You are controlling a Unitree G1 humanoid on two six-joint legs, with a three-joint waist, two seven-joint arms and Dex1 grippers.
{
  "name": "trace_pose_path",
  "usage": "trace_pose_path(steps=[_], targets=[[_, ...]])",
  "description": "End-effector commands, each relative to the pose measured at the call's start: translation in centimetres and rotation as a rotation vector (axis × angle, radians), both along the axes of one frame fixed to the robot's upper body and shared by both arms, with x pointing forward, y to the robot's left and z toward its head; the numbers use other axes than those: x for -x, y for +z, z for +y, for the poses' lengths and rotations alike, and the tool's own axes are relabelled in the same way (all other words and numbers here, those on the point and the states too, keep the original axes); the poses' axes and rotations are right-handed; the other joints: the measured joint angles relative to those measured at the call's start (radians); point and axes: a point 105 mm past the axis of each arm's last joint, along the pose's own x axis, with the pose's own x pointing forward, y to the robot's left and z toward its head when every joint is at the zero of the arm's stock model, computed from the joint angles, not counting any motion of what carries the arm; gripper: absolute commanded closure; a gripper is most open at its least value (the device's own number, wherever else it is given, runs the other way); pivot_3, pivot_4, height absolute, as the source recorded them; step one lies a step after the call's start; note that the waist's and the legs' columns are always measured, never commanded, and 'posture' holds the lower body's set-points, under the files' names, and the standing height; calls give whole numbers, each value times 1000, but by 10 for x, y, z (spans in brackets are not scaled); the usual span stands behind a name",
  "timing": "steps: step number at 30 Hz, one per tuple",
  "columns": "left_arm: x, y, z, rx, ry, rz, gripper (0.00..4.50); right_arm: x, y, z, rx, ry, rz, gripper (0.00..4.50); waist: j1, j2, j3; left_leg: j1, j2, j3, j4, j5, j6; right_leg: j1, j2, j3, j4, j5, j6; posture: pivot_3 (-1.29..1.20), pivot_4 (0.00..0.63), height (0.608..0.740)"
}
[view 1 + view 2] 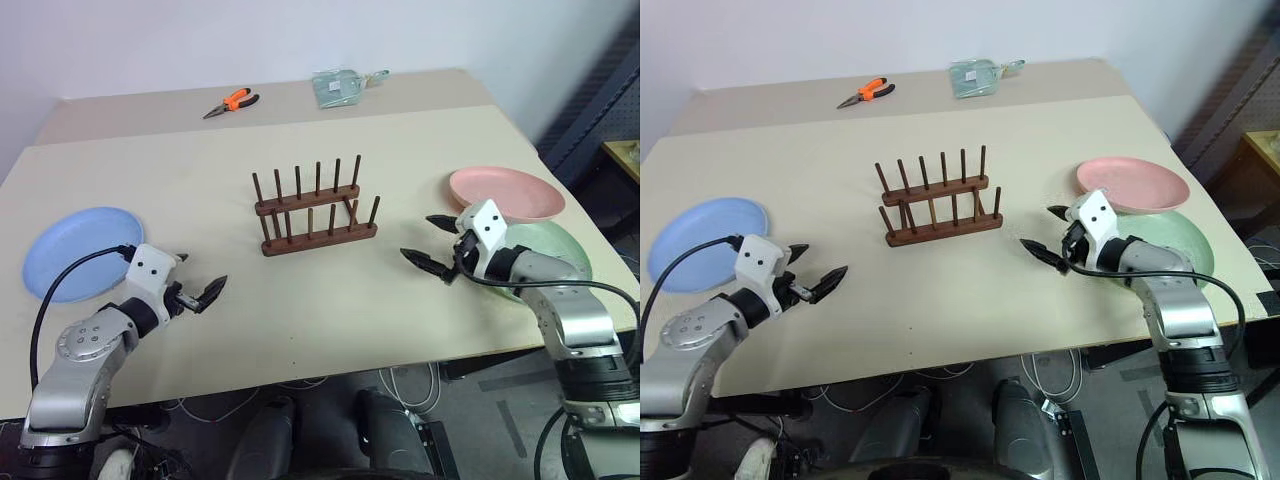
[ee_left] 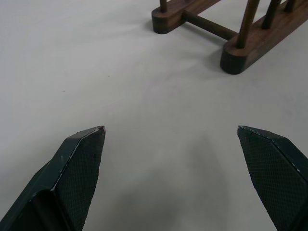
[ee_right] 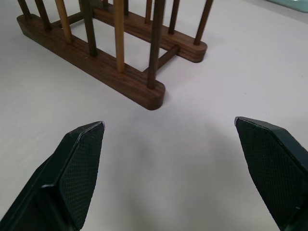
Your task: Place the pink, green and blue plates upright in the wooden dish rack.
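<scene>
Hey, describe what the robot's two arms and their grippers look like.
Both arms are silver-grey metal with rounded joints and a white boxy block at each wrist. A black cable loops along each forearm. The left gripper and right gripper each have two black, pointed fingers; the wrist views show a fine cross-hatched texture on their inner pads.

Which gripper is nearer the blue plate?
Left. The left gripper hovers open just beside the blue plate; the right gripper is open to the right of the wooden dish rack.

Even, diffuse overhead light; soft shadows beneath the rack (image 1: 312,208) and fingertips (image 2: 81,159). No glare; all views sharp, edges undistorted.
</scene>
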Motion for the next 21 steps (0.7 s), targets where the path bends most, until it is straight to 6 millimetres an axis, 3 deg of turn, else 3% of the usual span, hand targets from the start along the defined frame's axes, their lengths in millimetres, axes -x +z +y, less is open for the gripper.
trace_pose_path(steps=[1,8,14,21], targets=[[-1,4,-8,11,-32,-21,0,-8,14,2,-2,3,-69,67,-1,0,0,0,0,0,0,0,0,0,0,0,0,0,0,0,150,739],[-8,-1,-22,61,-126,22,0,-4,15,14,-42,48,-49,20,0,0,0,0,0,0,0,0,0,0,0,0,0,0,0,0,150,739],[-53,-14,-59,13,-358,87,0,10,13,17,-49,-13,-89,20,16,0,0,0,-1,1,1,0,0,1,1,-2,0,2,3,0,150,739],[-88,-32,-95,-35,-534,168,0,27,10,9,-50,-108,-106,20,23,1,-1,0,-1,1,2,0,1,0,0,-1,0,2,4,0,150,739]])
